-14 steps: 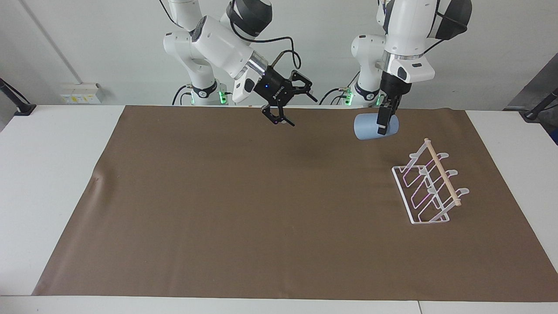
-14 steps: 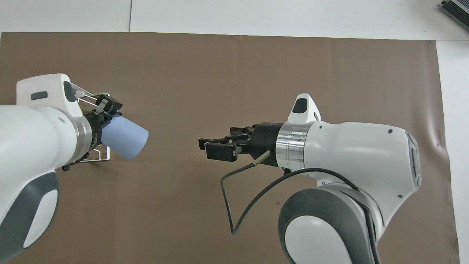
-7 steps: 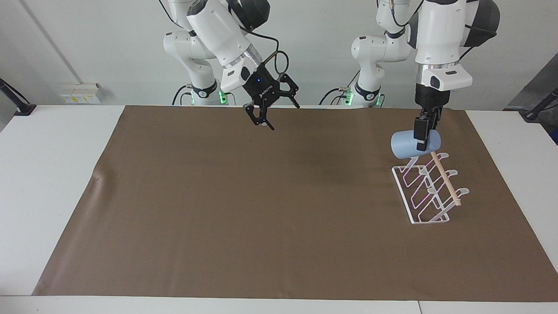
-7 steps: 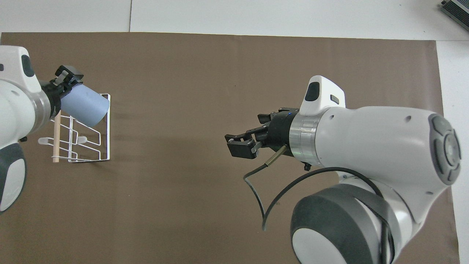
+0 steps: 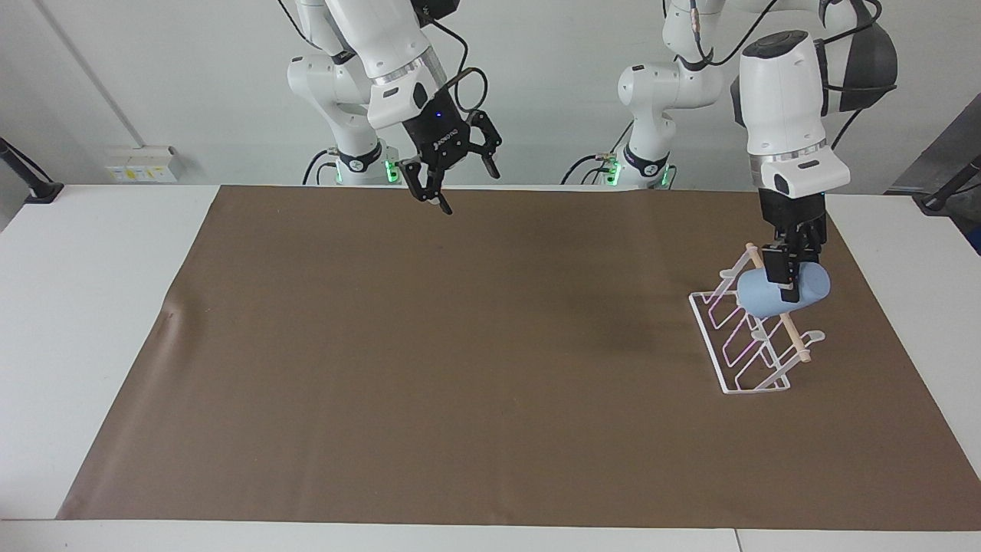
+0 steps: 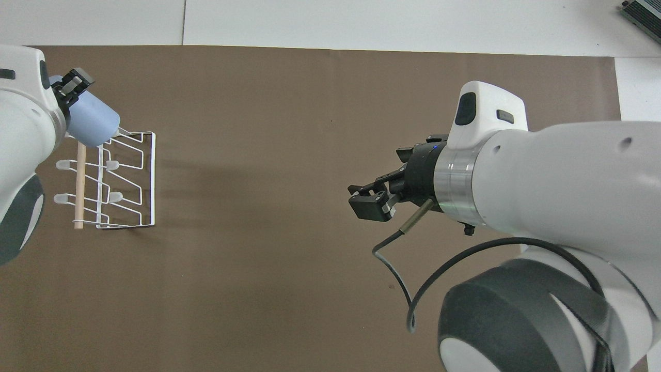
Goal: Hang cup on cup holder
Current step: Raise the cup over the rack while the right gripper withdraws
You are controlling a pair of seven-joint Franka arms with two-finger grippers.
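Left gripper [image 5: 785, 277] clamps the cup [image 5: 783, 292] sideways over the cup holder [image 5: 755, 330]; we should line its mouth onto a prong. Right gripper [image 5: 444, 180] waits open, well away.

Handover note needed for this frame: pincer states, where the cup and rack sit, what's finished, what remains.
Left pincer: shut on the cup, held on its side over the cup holder at the left arm's end of the table.
Right pincer: open, empty, waiting above the brown mat near the robots.
Done: cup picked up and carried to the holder.
Left: seat the cup on a prong, release, withdraw.
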